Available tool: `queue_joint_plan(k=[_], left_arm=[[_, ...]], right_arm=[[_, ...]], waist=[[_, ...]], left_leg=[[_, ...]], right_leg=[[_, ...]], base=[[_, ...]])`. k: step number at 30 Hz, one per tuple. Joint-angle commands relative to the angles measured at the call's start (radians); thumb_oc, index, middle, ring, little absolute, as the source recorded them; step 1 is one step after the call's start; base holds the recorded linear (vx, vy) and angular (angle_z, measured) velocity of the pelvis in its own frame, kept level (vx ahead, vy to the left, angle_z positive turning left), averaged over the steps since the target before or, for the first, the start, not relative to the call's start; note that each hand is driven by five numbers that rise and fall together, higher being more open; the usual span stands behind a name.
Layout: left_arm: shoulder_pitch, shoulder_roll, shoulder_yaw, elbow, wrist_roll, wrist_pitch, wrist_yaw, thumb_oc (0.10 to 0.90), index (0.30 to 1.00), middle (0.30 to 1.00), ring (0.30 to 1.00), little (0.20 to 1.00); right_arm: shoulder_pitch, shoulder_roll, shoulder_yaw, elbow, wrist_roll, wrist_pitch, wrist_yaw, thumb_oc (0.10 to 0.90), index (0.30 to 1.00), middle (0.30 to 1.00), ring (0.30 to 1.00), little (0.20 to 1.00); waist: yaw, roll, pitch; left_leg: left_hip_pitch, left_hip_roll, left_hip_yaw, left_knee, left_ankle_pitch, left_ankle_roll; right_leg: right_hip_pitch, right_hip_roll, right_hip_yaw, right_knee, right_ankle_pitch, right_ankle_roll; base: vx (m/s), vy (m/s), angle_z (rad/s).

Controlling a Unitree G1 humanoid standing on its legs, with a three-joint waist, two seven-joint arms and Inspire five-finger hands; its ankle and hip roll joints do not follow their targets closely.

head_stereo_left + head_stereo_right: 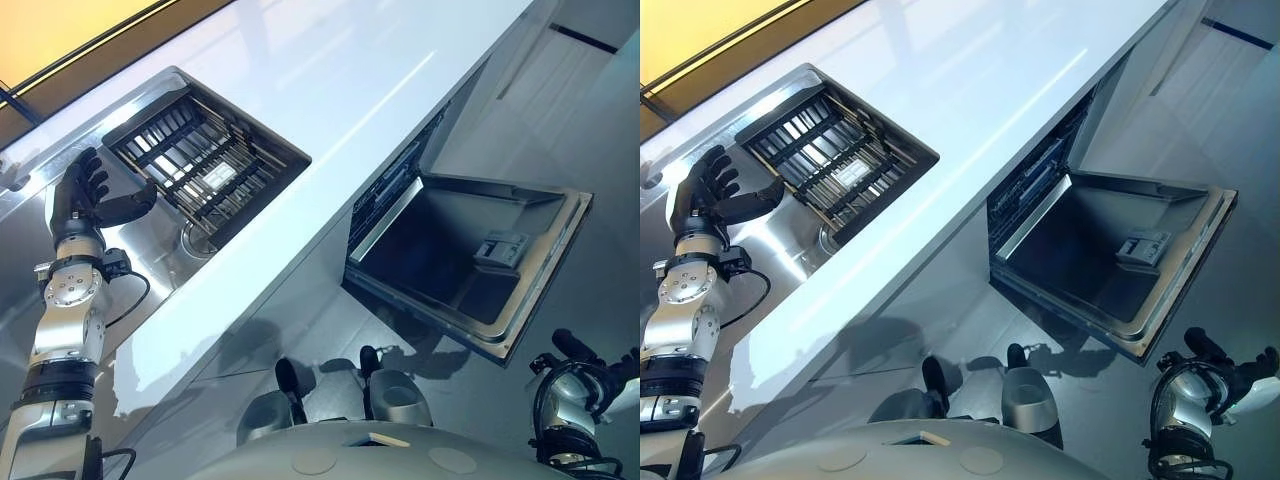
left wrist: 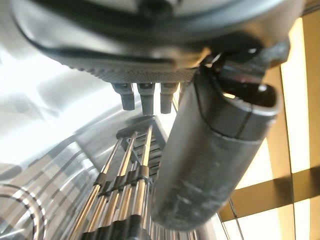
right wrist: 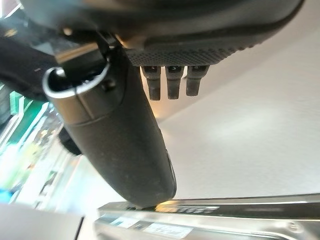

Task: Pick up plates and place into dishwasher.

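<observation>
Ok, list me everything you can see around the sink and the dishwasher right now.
countertop: one, white, running diagonally between the sink and the dishwasher
sink: one, stainless steel, set in the countertop at the left
dish rack: one, dark wire, inside the sink
drain: one, steel, in the sink floor beside the dish rack
dishwasher door: one, grey steel, folded open below the countertop's edge
detergent dispenser: one, grey, on the door's inner face
dishwasher rack: one, dark wire, inside the machine behind the door
left hand: one, dark, open, over the sink beside the dish rack
right hand: one, dark, open, low by the door's outer edge
</observation>
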Motion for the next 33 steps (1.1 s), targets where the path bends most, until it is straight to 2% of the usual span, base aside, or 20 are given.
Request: queue_joint_plan(k=[1,5,7,9,12,13,14,16,18,19,22,23,26,28,31,33], left_arm=[[-0.162,0.083,0.004,-0.045,-0.05,-0.137,0.071,0.8,0.9,0.9,0.9,0.9],[-0.246,0.103,-0.007,-0.009,-0.067,-0.17,0.101,0.8,0.9,0.9,0.9,0.9],[-0.293,0.118,-0.001,0.021,-0.05,-0.181,0.104,0.8,0.9,0.9,0.9,0.9],[-0.33,0.14,-0.003,0.054,-0.051,-0.195,0.112,0.8,0.9,0.9,0.9,0.9],[-0.419,0.193,0.0,0.114,-0.097,-0.211,0.145,0.8,0.9,0.9,0.9,0.9],[-0.43,0.197,0.001,0.12,-0.103,-0.212,0.149,0.8,0.9,0.9,0.9,0.9],[-0.472,0.22,0.008,0.155,-0.148,-0.214,0.155,0.8,0.9,0.9,0.9,0.9],[-0.499,0.234,0.007,0.182,-0.164,-0.22,0.154,0.8,0.9,0.9,0.9,0.9],[-0.554,0.279,0.022,0.248,-0.222,-0.219,0.15,0.8,0.9,0.9,0.9,0.9],[-0.569,0.292,0.027,0.271,-0.242,-0.22,0.144,0.8,0.9,0.9,0.9,0.9],[-0.596,0.323,0.028,0.298,-0.274,-0.208,0.144,0.8,0.9,0.9,0.9,0.9],[-0.6,0.327,0.028,0.302,-0.28,-0.207,0.144,0.8,0.9,0.9,0.9,0.9],[-0.613,0.352,0.026,0.327,-0.315,-0.204,0.149,0.8,0.9,0.9,0.9,0.9],[-0.612,0.36,0.025,0.35,-0.317,-0.209,0.139,0.8,0.9,0.9,0.9,0.9],[-0.621,0.371,0.015,0.381,-0.328,-0.214,0.123,0.8,0.9,0.9,0.9,0.9],[-0.632,0.382,-0.006,0.39,-0.348,-0.199,0.113,0.8,0.9,0.9,0.9,0.9]], right_arm=[[-0.051,-0.084,-0.028,-0.017,0.191,-0.128,0.041,0.8,0.9,0.9,0.9,0.9],[-0.107,-0.076,0.003,0.028,0.396,-0.17,0.191,0.8,0.9,0.9,0.9,0.9],[-0.121,-0.081,0.01,0.082,0.423,-0.158,0.22,0.8,0.9,0.9,0.9,0.9],[-0.13,-0.095,0.004,0.137,0.51,-0.145,0.281,0.8,0.9,0.9,0.9,0.9],[-0.163,-0.133,-0.026,0.248,0.713,-0.082,0.434,0.8,0.9,0.9,0.9,0.9],[-0.167,-0.135,-0.027,0.255,0.732,-0.073,0.453,0.8,0.9,0.9,0.9,0.9],[-0.181,-0.142,-0.019,0.262,0.791,-0.05,0.533,0.8,0.9,0.9,0.9,0.9],[-0.191,-0.142,-0.011,0.26,0.826,-0.041,0.586,0.8,0.9,0.9,0.9,0.9],[-0.201,-0.114,0.039,0.192,0.985,0.004,0.802,0.8,0.9,0.9,0.9,0.9],[-0.199,-0.103,0.061,0.172,1.025,0.025,0.871,0.8,0.9,0.9,0.9,0.9],[-0.215,-0.103,0.097,0.134,1.073,0.063,1.039,0.8,0.9,0.9,0.9,0.9],[-0.218,-0.105,0.101,0.132,1.075,0.074,1.067,0.8,0.9,0.9,0.9,0.9],[-0.272,-0.11,0.162,0.041,1.095,0.103,1.294,0.8,0.9,0.9,0.9,0.9],[-0.315,-0.111,0.199,-0.028,1.091,0.123,1.409,0.8,0.9,0.9,0.9,0.9],[-0.354,-0.111,0.239,-0.086,1.067,0.148,1.485,0.8,0.9,0.9,0.9,0.9],[-0.397,-0.119,0.314,-0.21,1.003,0.142,1.515,0.8,0.9,0.9,0.9,0.9]], waist=[[-0.006,0.029,0.052],[-0.009,0.044,0.121],[-0.013,0.052,0.141],[-0.014,0.059,0.151],[-0.013,0.071,0.169],[-0.013,0.072,0.17],[-0.013,0.077,0.175],[-0.014,0.078,0.176],[-0.016,0.079,0.181],[-0.018,0.077,0.18],[-0.017,0.075,0.177],[-0.017,0.075,0.177],[-0.006,0.077,0.177],[-0.002,0.078,0.176],[-0.001,0.077,0.176],[0.007,0.071,0.17]], left_leg=[[-0.188,-0.081,-0.004,0.31,-0.19,0.06],[-0.318,-0.074,-0.014,0.46,-0.228,0.059],[-0.353,-0.076,-0.02,0.507,-0.25,0.061],[-0.378,-0.074,-0.023,0.532,-0.256,0.06],[-0.437,-0.076,-0.038,0.599,-0.276,0.062],[-0.444,-0.076,-0.04,0.608,-0.279,0.062],[-0.466,-0.076,-0.047,0.638,-0.288,0.063],[-0.483,-0.077,-0.052,0.659,-0.295,0.064],[-0.508,-0.077,-0.06,0.69,-0.306,0.065],[-0.516,-0.078,-0.062,0.7,-0.31,0.066],[-0.521,-0.081,-0.068,0.712,-0.318,0.063],[-0.521,-0.082,-0.069,0.712,-0.319,0.063],[-0.513,-0.088,-0.077,0.72,-0.328,0.063],[-0.507,-0.092,-0.08,0.724,-0.335,0.066],[-0.497,-0.094,-0.081,0.725,-0.34,0.068],[-0.485,-0.096,-0.083,0.724,-0.343,0.072]], right_leg=[[-0.133,0.002,-0.029,0.29,-0.157,0.013],[-0.243,-0.005,-0.029,0.439,-0.21,-0.031],[-0.288,-0.009,-0.031,0.51,-0.246,-0.047],[-0.322,-0.008,-0.033,0.554,-0.265,-0.059],[-0.388,-0.009,-0.036,0.647,-0.304,-0.085],[-0.396,-0.01,-0.036,0.659,-0.309,-0.088],[-0.421,-0.015,-0.038,0.697,-0.321,-0.097],[-0.438,-0.019,-0.039,0.721,-0.33,-0.101],[-0.47,-0.024,-0.039,0.758,-0.343,-0.111],[-0.481,-0.026,-0.038,0.766,-0.345,-0.113],[-0.488,-0.034,-0.039,0.77,-0.347,-0.111],[-0.488,-0.034,-0.039,0.769,-0.347,-0.11],[-0.477,-0.04,-0.04,0.76,-0.344,-0.109],[-0.471,-0.044,-0.041,0.755,-0.342,-0.107],[-0.461,-0.046,-0.042,0.748,-0.338,-0.104],[-0.444,-0.049,-0.045,0.733,-0.331,-0.1]], base=[[-0.24,-0.05,0.04],[-0.18,-0.011,0.13],[-0.06,0.011,0.12],[-0.06,0.009,0.14],[-0.03,-0.004,0.14],[0.02,-0.005,0.17],[0.02,-0.004,0.12],[0.01,-0.003,0.06],[0.03,-0.018,0.06],[0.05,-0.019,0.05],[0.07,0.0,-0.03],[0.06,0.006,-0.02],[0.08,0.012,-0.02],[0.08,0.024,-0.09],[0.07,0.024,-0.19],[0.1,0.021,-0.1]])
